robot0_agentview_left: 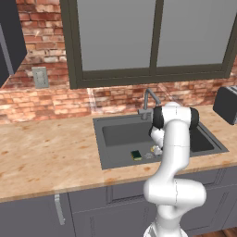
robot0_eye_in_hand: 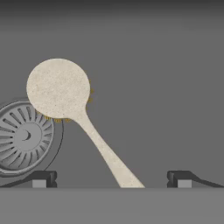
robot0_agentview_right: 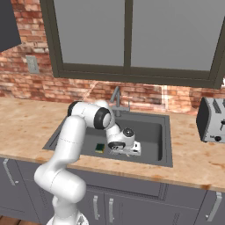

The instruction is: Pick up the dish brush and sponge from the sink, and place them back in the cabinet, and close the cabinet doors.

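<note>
1. Brick wall and a dark-framed window back the speckled beige counter in the left base view; the dark rectangular sink point(robot0_agentview_left: 121, 139) holds the green-topped sponge point(robot0_agentview_left: 135, 155) on its floor.
2. From the right base view, the gripper point(robot0_agentview_right: 125, 152) hangs low inside the basin, just beside the sponge.
3. Hand view: fingertips point(robot0_eye_in_hand: 41, 178) stand wide apart, empty, above the cream, round-headed dish brush point(robot0_eye_in_hand: 58, 89), whose head overlaps the ribbed metal drain point(robot0_eye_in_hand: 24, 137).

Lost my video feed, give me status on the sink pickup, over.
Jaws open, empty, low in the dark grey sink. Cream round-headed dish brush straight ahead, handle between the fingertips, head beside the drain. Green-yellow sponge untouched.
</note>
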Available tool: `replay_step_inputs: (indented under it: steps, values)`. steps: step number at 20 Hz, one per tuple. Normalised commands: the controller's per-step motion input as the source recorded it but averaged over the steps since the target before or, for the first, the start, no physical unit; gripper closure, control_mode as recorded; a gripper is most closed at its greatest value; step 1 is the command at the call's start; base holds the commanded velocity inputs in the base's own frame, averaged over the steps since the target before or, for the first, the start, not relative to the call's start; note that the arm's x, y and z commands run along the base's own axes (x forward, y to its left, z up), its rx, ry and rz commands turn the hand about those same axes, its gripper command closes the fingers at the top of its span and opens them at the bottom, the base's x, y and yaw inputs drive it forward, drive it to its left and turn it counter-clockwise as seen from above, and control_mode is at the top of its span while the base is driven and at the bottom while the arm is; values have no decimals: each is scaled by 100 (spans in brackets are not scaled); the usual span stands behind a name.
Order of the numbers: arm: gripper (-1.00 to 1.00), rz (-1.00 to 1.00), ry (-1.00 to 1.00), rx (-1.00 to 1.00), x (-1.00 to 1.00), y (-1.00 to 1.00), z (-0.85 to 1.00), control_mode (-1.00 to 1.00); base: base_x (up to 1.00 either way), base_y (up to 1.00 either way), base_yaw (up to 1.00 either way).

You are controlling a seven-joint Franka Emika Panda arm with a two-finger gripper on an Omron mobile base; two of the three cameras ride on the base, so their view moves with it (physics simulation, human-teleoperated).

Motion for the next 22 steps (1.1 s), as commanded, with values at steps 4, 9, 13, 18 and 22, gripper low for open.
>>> replay_step_inputs:
  steps: [4,9,13,18,22]
  values:
    - [-100,0,0,0,0,0,-9,-100,0,0,0]
    - [-100,0,0,0,0,0,-11,-100,0,0,0]
    - [-100,0,0,0,1,0,-10,-100,0,0,0]
    - [-100,0,0,0,0,0,-10,-100,0,0,0]
    - [-100,0,0,0,0,0,-10,-100,0,0,0]
